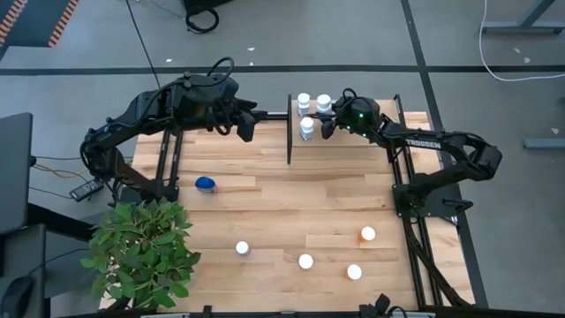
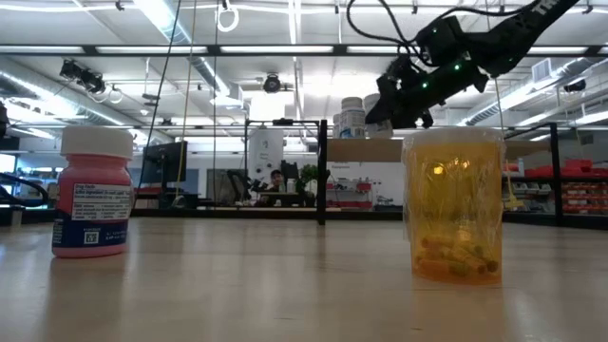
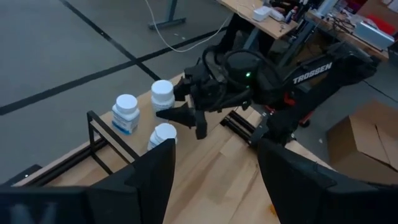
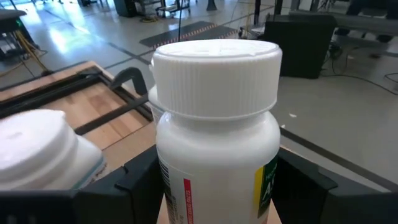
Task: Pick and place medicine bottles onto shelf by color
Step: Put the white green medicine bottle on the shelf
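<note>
White-capped bottle sits between the right gripper's fingers, grasped, at the shelf; next, release beside other whites. Left gripper waits released.

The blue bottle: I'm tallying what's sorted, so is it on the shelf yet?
No, the blue bottle sits on the tabletop, apart from the shelf.

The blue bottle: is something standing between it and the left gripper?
Nothing visible. The blue bottle lies on bare table, and the left gripper hangs above the table's far edge, with only open wood between them.
</note>
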Controlling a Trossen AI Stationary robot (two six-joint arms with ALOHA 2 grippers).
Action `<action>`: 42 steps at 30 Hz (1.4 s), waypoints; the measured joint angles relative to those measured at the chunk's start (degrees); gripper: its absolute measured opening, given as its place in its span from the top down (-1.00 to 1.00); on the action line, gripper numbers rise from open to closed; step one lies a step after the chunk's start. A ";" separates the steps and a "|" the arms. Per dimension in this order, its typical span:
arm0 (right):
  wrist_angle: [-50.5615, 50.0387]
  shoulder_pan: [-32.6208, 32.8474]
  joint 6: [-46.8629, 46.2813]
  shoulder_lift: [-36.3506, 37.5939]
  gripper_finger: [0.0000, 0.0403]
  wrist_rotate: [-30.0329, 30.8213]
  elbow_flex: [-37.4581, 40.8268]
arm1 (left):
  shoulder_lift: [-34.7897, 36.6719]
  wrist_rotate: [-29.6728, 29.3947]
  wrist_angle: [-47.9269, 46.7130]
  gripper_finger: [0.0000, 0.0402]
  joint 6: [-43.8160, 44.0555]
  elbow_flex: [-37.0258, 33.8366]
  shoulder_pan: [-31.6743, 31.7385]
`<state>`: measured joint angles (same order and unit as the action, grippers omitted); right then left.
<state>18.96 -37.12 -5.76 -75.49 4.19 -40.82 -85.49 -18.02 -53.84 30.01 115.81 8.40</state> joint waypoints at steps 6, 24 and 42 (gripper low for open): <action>3.37 -0.33 -1.37 -3.36 -0.24 0.93 0.00 | 0.00 0.02 0.00 -0.15 2.09 0.00 0.00; 0.85 -4.37 -1.90 -3.47 -0.24 0.28 -0.11 | 0.00 0.00 -0.02 -0.15 1.90 0.00 -0.39; -3.14 -3.10 -3.66 -3.59 -0.33 -1.09 -0.04 | 0.00 0.02 -0.04 -0.15 2.04 0.00 -0.96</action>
<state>15.82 -40.23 -9.41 -79.07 3.10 -40.86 -85.49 -18.00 -53.89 32.05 115.81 7.44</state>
